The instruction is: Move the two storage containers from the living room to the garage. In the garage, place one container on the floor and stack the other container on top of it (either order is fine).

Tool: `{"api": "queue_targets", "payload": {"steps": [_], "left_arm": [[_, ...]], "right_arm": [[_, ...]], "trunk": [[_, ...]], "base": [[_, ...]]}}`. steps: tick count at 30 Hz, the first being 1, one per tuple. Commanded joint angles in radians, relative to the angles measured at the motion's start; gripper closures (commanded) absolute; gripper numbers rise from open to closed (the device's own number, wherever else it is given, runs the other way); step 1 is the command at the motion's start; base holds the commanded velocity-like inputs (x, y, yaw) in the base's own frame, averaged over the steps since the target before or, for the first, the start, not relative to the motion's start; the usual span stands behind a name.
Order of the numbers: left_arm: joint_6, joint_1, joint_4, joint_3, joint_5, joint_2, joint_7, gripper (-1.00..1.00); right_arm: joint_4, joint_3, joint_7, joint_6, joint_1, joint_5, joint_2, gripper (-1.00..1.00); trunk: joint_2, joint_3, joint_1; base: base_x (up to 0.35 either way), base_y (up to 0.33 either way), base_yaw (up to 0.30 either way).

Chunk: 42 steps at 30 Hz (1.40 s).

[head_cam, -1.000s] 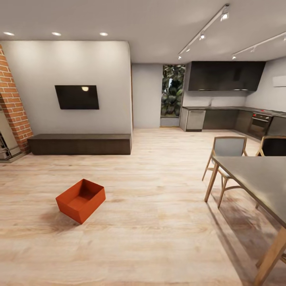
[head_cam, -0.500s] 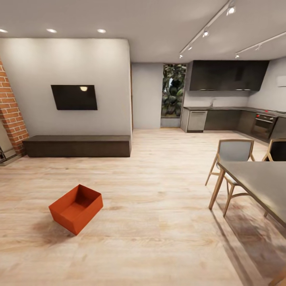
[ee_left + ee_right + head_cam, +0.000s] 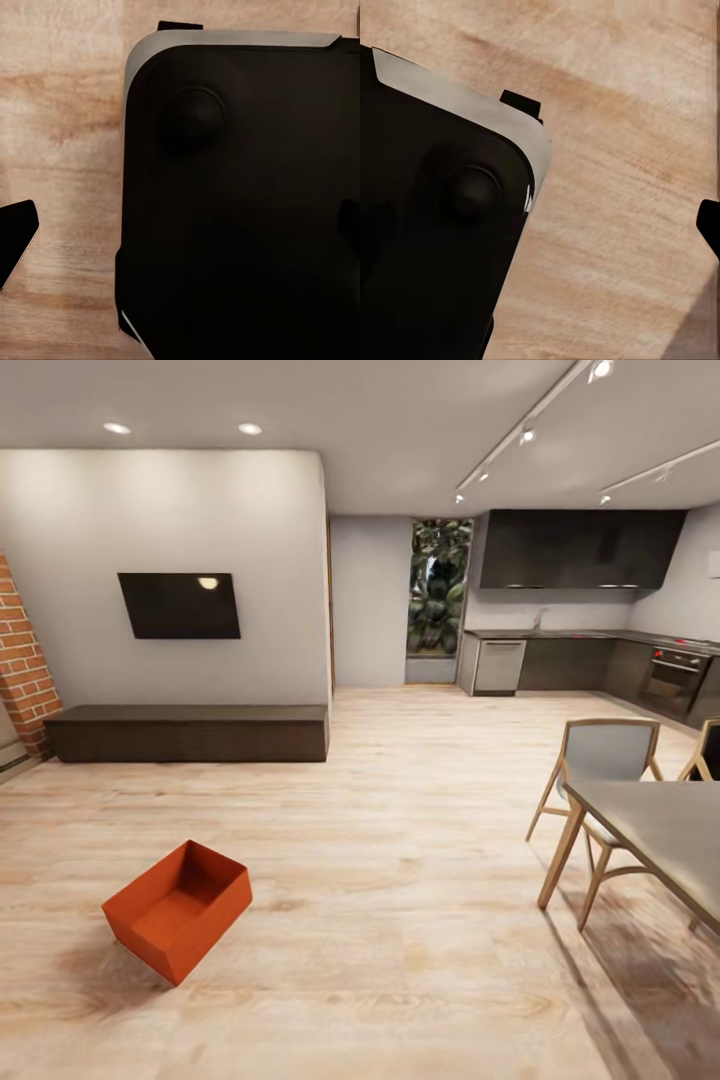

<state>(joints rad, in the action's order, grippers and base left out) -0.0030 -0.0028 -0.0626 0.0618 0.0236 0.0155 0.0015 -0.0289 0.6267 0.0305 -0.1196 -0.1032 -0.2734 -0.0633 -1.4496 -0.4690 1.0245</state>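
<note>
One orange-red open-top storage container (image 3: 178, 908) sits empty on the light wood plank floor of the living room, at the lower left of the head view and turned at an angle. In the left wrist view a dark fingertip (image 3: 15, 244) of my left gripper (image 3: 183, 231) shows at the picture's edge, over wood planks and my black base (image 3: 240, 210). My right gripper (image 3: 540, 225) shows a dark fingertip (image 3: 709, 225) at the edge of its view, again over wood floor. Both grippers' fingers stand wide apart and hold nothing. The garage is out of view.
A dark low cabinet (image 3: 188, 732) runs along the wall under a wall TV (image 3: 180, 605), with a brick fireplace (image 3: 22, 660) at far left. A dining table (image 3: 660, 840) and chairs (image 3: 600, 760) stand at the right. A kitchen (image 3: 580, 650) lies beyond open wood floor.
The whole head view has shifted as the camera moved forward: the container now sits lower and further left in the picture, the table further right. The container itself has not moved.
</note>
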Motion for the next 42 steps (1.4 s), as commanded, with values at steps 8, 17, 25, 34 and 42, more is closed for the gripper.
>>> {"api": "queue_targets", "payload": {"steps": [8,17,25,34,42], "left_arm": [[0.0,0.0,0.0,0.006,0.002,0.0,0.0,-1.0],[0.0,0.0,0.0,0.006,0.002,0.0,0.0,-1.0],[0.0,0.0,0.0,0.006,0.002,0.0,0.0,-1.0],[0.0,0.0,0.0,0.006,0.002,0.0,0.0,-1.0],[0.0,0.0,0.0,0.006,0.002,0.0,0.0,-1.0]], "right_arm": [[-0.003,0.008,0.003,-0.006,-0.001,-0.01,0.0,-1.0],[-0.003,0.008,0.003,-0.006,-0.001,-0.01,0.0,-1.0],[-0.003,0.008,0.003,-0.005,-0.001,-0.01,0.0,-1.0],[-0.003,0.008,0.003,-0.006,-0.001,-0.01,0.0,-1.0],[-0.003,0.008,0.003,-0.005,-0.001,-0.01,0.0,-1.0]], "trunk": [[0.0,-0.001,0.001],[0.0,-0.001,0.001],[0.0,-0.001,0.001],[0.0,-0.001,0.001],[0.0,-0.001,0.001]], "base": [[0.323,0.0,0.0],[0.323,0.0,0.0],[0.323,0.0,0.0],[0.323,0.0,0.0],[0.323,0.0,0.0]]}}
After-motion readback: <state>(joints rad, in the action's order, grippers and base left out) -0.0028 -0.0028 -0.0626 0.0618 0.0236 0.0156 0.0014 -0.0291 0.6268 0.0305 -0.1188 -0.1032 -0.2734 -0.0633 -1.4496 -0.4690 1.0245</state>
